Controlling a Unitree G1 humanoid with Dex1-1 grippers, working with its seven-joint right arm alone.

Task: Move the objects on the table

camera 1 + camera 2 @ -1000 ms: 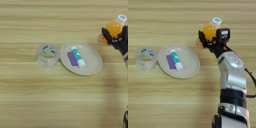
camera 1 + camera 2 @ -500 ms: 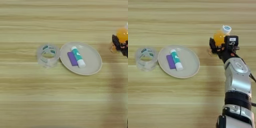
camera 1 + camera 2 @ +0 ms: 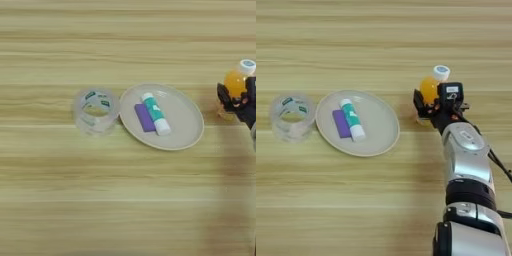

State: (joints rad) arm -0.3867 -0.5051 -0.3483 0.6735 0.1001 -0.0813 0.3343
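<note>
Now the juice bottle (image 3: 432, 90) sits lower, right of centre beside the plate (image 3: 378, 135) — gripper (image 3: 431, 107) clamped on it, apparently setting down.

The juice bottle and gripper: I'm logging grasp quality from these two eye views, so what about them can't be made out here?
- Juice bottle: its lower body and base are hidden behind the right gripper in the right eye view, so whether it rests on the table is unclear.
- Far finger: covered by the bottle and the black gripper housing.
- Left eye view: the arm is cut off by the right edge.
- Labels on the glue stick: too small to read.
</note>
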